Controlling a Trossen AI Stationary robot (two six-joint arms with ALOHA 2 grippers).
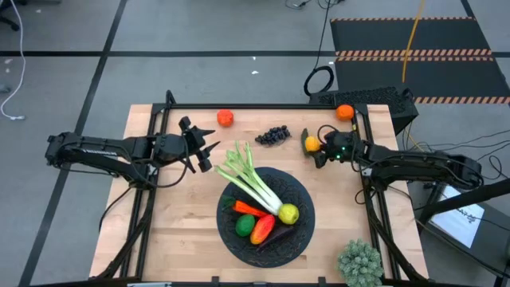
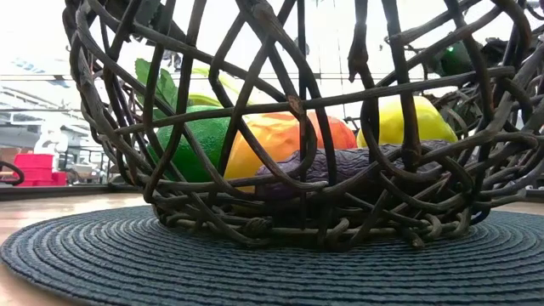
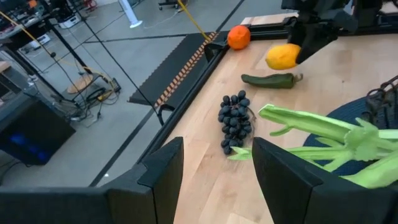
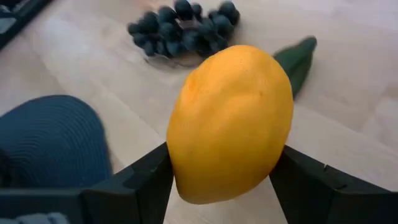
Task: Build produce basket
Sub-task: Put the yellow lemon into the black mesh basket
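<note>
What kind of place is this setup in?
Probably a robotics lab or workshop: a wooden table with two mounted arms, cables across a grey tiled floor, and hazard-striped black mats nearby.

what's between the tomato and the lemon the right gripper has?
High view: the dark grapes lie on the bare wood between the tomato and the lemon clamped in the right gripper. A green chili pepper is also on that stretch, just left of the lemon.
</note>
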